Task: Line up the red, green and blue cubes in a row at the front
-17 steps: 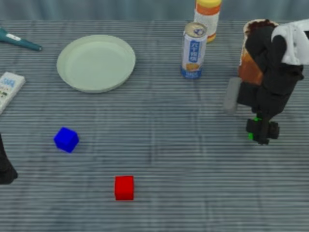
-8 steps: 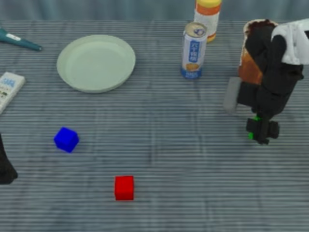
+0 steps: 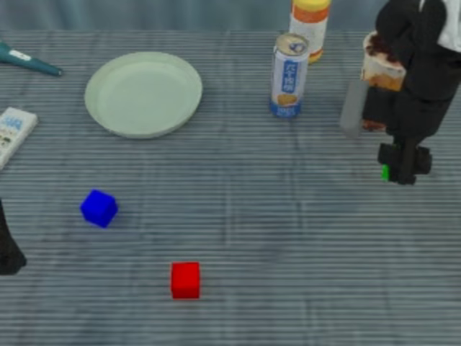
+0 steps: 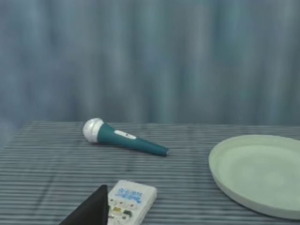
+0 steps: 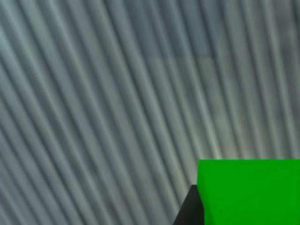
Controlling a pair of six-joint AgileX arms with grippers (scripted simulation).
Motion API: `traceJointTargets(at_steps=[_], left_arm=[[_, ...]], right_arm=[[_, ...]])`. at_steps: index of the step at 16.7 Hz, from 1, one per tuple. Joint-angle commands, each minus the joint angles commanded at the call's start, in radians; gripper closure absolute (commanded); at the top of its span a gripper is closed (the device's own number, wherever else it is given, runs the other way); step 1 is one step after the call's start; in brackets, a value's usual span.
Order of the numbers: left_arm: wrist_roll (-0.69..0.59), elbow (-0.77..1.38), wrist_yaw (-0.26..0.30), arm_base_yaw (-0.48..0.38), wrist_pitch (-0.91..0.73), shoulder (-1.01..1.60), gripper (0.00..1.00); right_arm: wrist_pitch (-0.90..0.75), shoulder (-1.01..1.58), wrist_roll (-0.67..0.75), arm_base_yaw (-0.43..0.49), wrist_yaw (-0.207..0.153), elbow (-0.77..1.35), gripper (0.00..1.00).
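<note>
The red cube [image 3: 185, 280] lies near the front, left of centre. The blue cube [image 3: 99, 207] sits farther left and a little behind it. At the right side my right gripper [image 3: 403, 163] hangs above the cloth, shut on the green cube [image 3: 385, 172]. Only a sliver of that cube shows in the top view, but it fills a corner of the right wrist view [image 5: 248, 192] beside a dark finger [image 5: 190, 208]. My left arm [image 3: 7, 249] is parked at the left edge.
A pale green plate [image 3: 144, 94] sits at the back left, with a teal microphone [image 3: 29, 61] and a white remote [image 3: 11, 133] beside it. A drink can [image 3: 289, 76], an orange-capped bottle [image 3: 310, 25] and a brown-topped cup [image 3: 382, 63] stand at the back right.
My right gripper has moved up and toward the back with the green cube in it, uncovering the cup behind it. The red and blue cubes have stayed put.
</note>
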Motion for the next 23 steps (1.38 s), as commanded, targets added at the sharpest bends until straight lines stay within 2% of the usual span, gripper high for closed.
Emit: traceJointTargets(at_steps=[5,7,10,18,20,23], left_arm=[[0.0,0.0,0.0,0.0,0.0,0.0,0.0],[0.0,0.0,0.0,0.0,0.0,0.0,0.0],[0.0,0.0,0.0,0.0,0.0,0.0,0.0],[0.0,0.0,0.0,0.0,0.0,0.0,0.0],[0.0,0.0,0.0,0.0,0.0,0.0,0.0],[0.0,0.0,0.0,0.0,0.0,0.0,0.0]], right_arm=[[-0.003,0.0,0.003,-0.002,0.0,0.002,1.0],[-0.007,-0.001,0.017,0.033,0.0,0.004,1.0],[-0.018,-0.011,0.069,0.145,0.0,0.007,1.0],[-0.053,-0.051,0.248,0.548,0.0,0.0,1.0],[-0.055,-0.06,0.273,0.595,0.001,-0.003,1.0],[-0.055,-0.062,0.278,0.603,0.001,-0.003,1.0]])
